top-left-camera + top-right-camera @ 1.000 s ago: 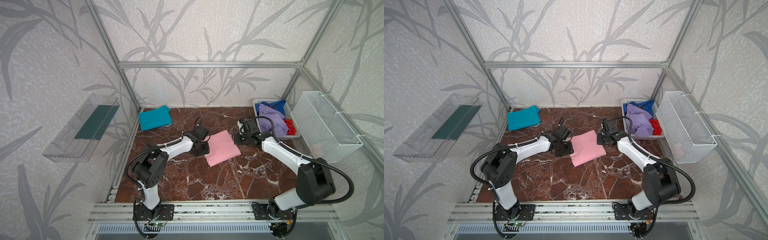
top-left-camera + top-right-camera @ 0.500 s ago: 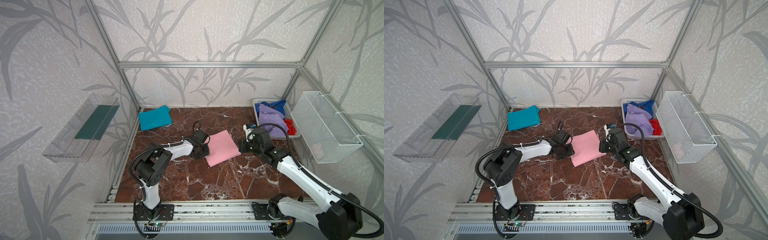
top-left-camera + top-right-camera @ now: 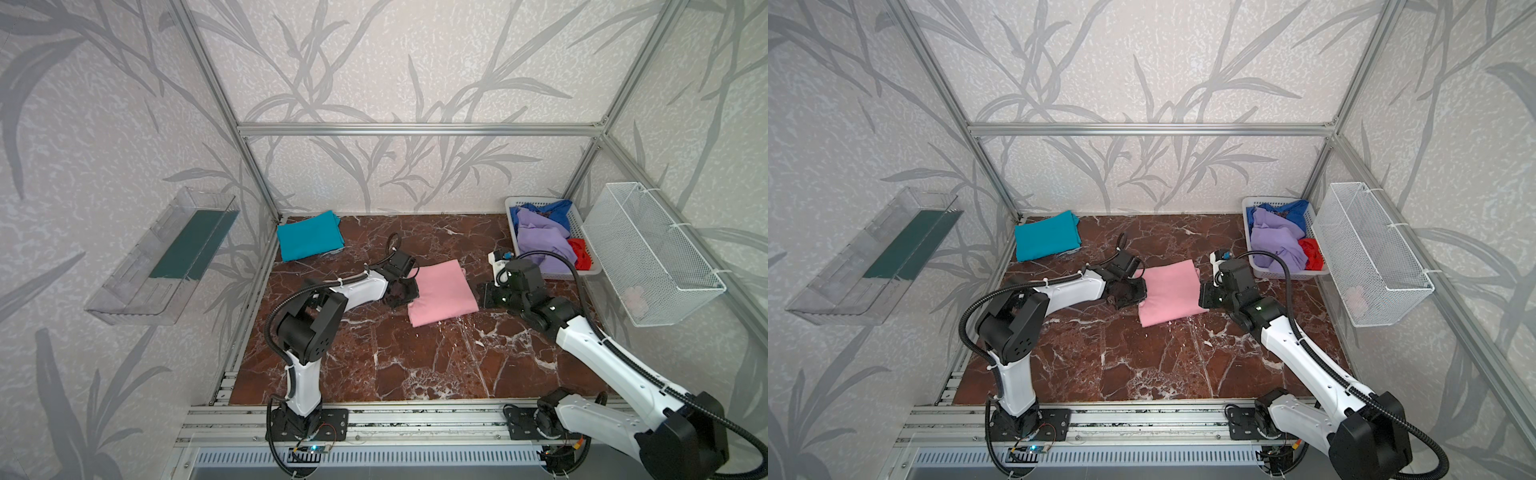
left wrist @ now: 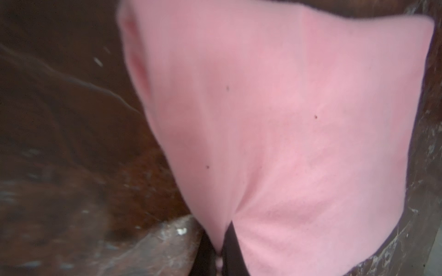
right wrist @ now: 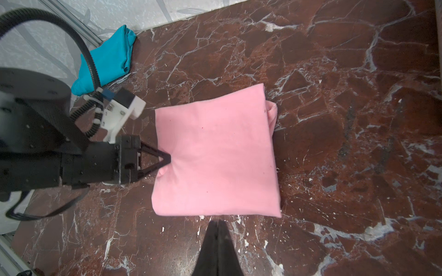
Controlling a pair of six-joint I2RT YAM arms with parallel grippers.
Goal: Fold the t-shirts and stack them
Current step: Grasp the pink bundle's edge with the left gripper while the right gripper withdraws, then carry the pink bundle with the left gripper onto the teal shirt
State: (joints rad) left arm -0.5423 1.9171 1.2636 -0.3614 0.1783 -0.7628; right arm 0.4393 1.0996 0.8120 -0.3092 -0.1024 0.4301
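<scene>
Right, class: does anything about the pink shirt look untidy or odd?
Yes. A loose fold bulges out past one corner of the pink shirt, and the left gripper, shut on its edge, puckers the cloth there.

Soft, even light fills both top views, bright on the walls (image 3: pixel 415 62), with only faint shadows on the floor (image 3: pixel 415 357). The left wrist view is dim and blurred throughout, pink shirt (image 4: pixel 287 119) included. The right wrist view is sharp.

Red-brown marble-patterned tabletop (image 3: pixel 415 357): folded light pink cloth t-shirt (image 3: pixel 442 293) near the middle, folded teal cloth t-shirt (image 3: pixel 309 241) in the far left corner, white slotted plastic basket (image 3: pixel 582 273) far right.
</scene>
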